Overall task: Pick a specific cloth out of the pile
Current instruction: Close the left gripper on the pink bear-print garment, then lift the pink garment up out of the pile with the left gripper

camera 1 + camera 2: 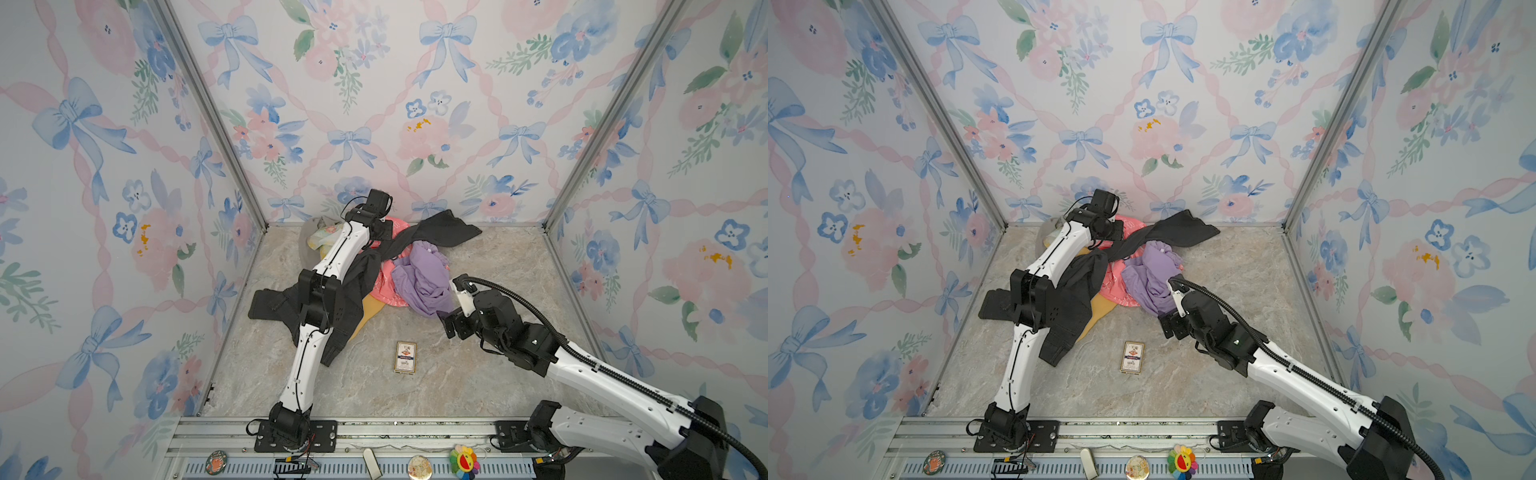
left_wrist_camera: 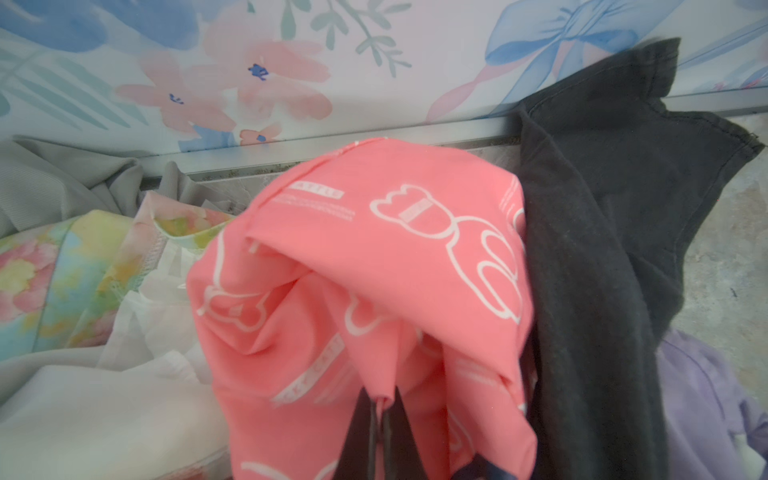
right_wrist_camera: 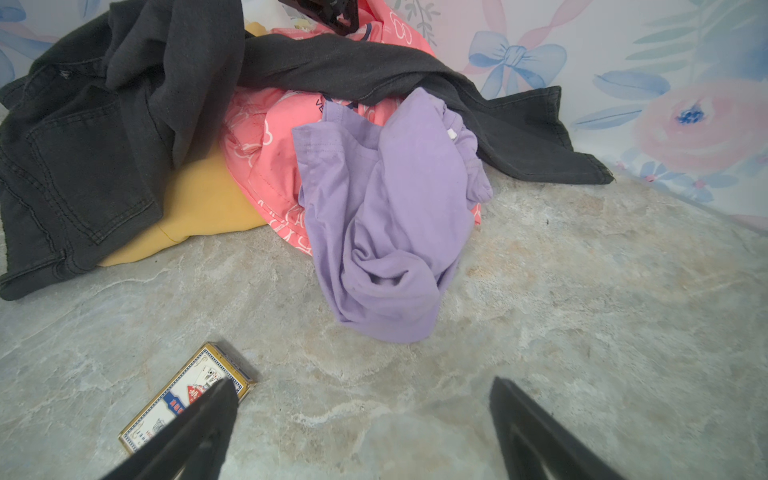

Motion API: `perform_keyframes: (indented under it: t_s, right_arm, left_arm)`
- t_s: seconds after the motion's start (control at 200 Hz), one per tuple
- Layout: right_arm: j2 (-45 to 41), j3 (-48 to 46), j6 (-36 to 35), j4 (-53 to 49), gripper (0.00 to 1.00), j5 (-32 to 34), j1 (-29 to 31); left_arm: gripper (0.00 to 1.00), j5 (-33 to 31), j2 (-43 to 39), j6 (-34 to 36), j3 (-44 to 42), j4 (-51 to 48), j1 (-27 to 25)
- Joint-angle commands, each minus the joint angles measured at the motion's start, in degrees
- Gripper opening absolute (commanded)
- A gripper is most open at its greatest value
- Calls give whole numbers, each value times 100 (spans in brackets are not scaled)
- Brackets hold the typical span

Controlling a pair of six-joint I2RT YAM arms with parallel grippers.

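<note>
We see the cloth [image 2: 374, 270], coral-pink with white bear outlines, at the back of the pile [image 1: 419, 286], partly under the dark jeans [image 3: 83, 145] and beside the lilac cloth [image 3: 386, 216]. Our left gripper [image 2: 380, 400] is pinched tight on a fold of it. Our right gripper [image 3: 361, 384] hangs spread wide and empty above the table [image 3: 582, 291].

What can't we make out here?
- Left gripper: in both top views its own wrist hides the grasp; only the left wrist view shows it shut on the cloth.
- Cloth's full extent: jeans and lilac cloth cover it.
- Card box print: too small in top views, partly behind right gripper in the right wrist view.
</note>
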Motion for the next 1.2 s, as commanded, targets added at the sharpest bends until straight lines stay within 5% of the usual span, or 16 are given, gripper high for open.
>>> perform_keyframes:
  t_s: [0.0,0.685,1.195]
  right_arm:
    - [76,98,-4,-48,98,148,68]
    - [113,269,117,293,98,484,65]
    - [511,1003,-69,1018,98,158,83]
  left_arm:
    - [0,-33,-257,-134,342,103,-41]
    - [0,-474,-1518,-347,970,1023,58]
    - [0,-24,-2475,-754,1009,2013,666]
